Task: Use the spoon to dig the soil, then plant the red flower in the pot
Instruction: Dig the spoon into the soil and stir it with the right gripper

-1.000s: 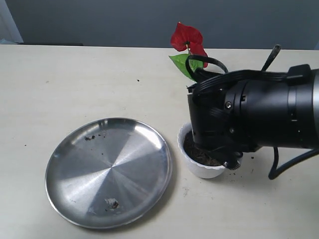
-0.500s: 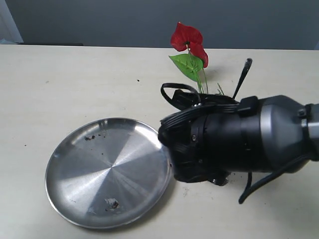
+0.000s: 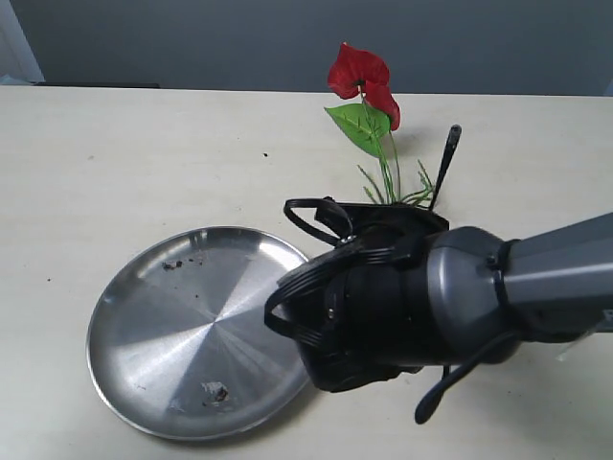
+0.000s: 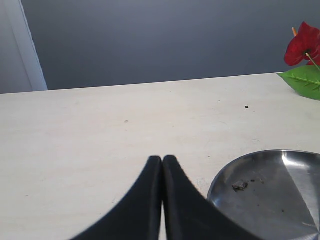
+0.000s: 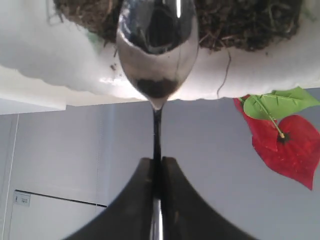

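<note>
Right claw clamped on spoon handle; bowl over pot rim, at soil edge. Red flower at one o'clock of plate. We'd dip shallow, lift level, avoid spilling crumbs onto bench

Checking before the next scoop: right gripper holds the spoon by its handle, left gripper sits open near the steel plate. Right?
No. The left gripper is shut, jaws pressed together, as the left wrist view shows. The right gripper does hold the spoon by its handle, and the steel plate is near.
</note>
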You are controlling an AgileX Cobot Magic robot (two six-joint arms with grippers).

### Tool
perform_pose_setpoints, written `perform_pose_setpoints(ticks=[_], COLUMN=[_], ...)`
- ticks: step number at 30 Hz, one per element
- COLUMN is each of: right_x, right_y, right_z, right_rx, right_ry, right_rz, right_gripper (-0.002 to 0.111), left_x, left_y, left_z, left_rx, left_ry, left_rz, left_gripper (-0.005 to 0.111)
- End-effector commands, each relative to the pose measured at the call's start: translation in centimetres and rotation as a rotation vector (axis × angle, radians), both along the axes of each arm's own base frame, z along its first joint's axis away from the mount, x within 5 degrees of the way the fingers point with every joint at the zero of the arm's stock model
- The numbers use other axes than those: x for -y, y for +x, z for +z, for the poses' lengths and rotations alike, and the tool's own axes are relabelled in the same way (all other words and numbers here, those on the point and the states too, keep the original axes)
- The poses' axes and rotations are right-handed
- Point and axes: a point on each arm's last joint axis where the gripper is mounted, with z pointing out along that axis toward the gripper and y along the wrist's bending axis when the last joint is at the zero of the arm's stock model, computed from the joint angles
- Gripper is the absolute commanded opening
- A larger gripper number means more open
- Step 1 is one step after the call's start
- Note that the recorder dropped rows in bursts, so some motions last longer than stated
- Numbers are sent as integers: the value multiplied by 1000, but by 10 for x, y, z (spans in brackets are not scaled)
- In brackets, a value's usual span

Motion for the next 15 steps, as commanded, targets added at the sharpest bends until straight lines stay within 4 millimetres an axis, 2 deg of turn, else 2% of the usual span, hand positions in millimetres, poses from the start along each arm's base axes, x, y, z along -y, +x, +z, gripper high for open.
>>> perform_pose_setpoints(ticks=[1,15], right_x=[-7,-9], right_y=[4,5], right_z=[2,19], right_rx=[65,101], right_ry=[22,65], right_rz=[71,89], right_gripper=[-1,-1], left_x=[0,0], left_y=[0,0], left_z=[2,2], left_rx=[9,9], left_ry=[-5,-5], left_rz=[-4,-4], left_gripper=[0,0])
